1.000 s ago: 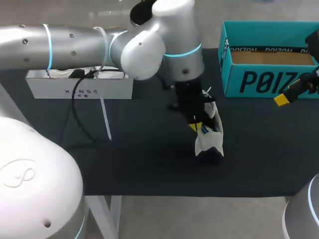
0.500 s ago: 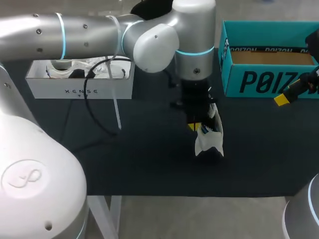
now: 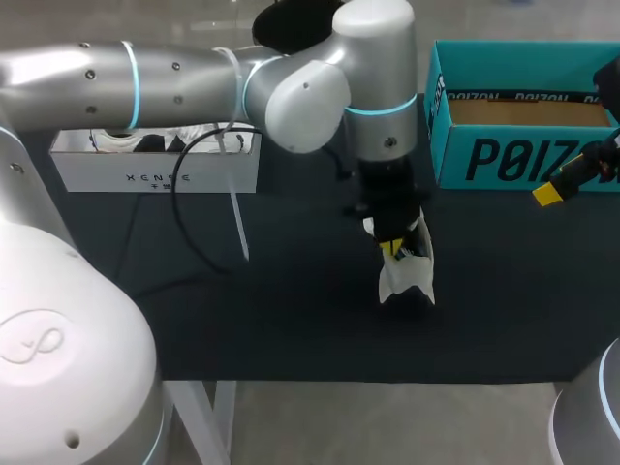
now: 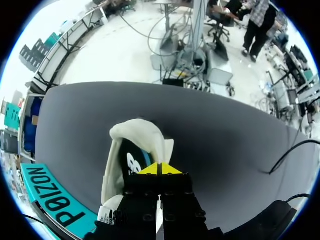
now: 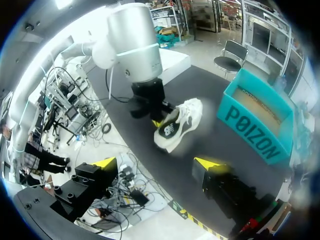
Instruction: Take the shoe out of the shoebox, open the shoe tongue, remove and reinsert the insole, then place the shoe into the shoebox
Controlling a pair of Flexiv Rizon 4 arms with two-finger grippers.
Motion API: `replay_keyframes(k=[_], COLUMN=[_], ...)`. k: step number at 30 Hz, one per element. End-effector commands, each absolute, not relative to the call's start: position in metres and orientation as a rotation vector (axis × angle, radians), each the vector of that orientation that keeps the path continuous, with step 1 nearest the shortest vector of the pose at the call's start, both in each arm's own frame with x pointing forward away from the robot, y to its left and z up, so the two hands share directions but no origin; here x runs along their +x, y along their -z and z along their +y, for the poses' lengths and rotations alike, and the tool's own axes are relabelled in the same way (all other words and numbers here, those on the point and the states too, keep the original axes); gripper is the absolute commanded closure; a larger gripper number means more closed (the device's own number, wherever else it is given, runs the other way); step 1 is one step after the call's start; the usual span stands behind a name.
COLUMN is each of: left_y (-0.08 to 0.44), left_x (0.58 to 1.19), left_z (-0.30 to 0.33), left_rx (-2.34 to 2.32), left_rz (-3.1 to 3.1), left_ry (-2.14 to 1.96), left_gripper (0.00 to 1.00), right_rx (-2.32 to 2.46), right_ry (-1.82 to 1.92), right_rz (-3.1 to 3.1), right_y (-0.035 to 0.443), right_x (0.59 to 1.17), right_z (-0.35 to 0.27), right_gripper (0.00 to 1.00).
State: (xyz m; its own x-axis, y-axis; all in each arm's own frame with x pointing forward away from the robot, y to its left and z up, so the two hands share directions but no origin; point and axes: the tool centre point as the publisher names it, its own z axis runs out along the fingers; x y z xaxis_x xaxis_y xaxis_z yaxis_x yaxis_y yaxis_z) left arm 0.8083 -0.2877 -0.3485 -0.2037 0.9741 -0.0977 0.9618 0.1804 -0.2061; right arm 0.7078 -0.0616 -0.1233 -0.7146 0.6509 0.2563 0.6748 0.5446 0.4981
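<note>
though the shoe (image 3: 407,276) sits out on the table (image 3: 242,320) near the shoebox (image 3: 523,155), insole work and reboxing seem left; the left gripper (image 3: 392,248) has its tips together at the shoe's opening, and the right gripper (image 5: 156,162) holds its tips apart.

Table (image 3: 291,320): dark top in front of you.
Middle: white shoe (image 3: 407,278) resting on it.
Far right: open teal shoebox (image 3: 513,160).
Far left: long white box (image 3: 155,176).

Bright overhead light gleams on the left arm (image 3: 310,92); shoe (image 3: 407,276) evenly lit.
</note>
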Motion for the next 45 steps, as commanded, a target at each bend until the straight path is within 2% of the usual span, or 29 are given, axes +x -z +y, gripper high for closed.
replay_keyframes(k=[1, 13, 25, 35, 45], left_y=[0.35, 0.366, 0.349, 0.377, 0.427], left_x=[0.809, 0.804, 0.817, 0.816, 0.811], left_z=[-0.296, -0.314, -0.309, -0.32, -0.338], left_rx=[-1.951, -1.949, -1.918, -1.932, -1.91], left_rz=[-2.367, -2.336, -2.393, -2.383, -2.371], left_ry=[-0.338, -0.332, -0.271, -0.284, -0.333], left_gripper=[1.0, 1.0, 1.0, 1.0, 1.0], right_rx=[-1.169, -1.169, -1.169, -1.169, -1.169], right_ry=[0.9, 0.9, 0.9, 0.9, 0.9], right_rz=[-2.724, -2.724, -2.724, -2.724, -2.724], right_y=[0.124, 0.124, 0.124, 0.124, 0.124], right_x=[0.71, 0.71, 0.71, 0.71, 0.71], right_z=[-0.061, -0.061, -0.061, -0.061, -0.061], right_gripper=[0.0, 0.0, 0.0, 0.0, 0.0])
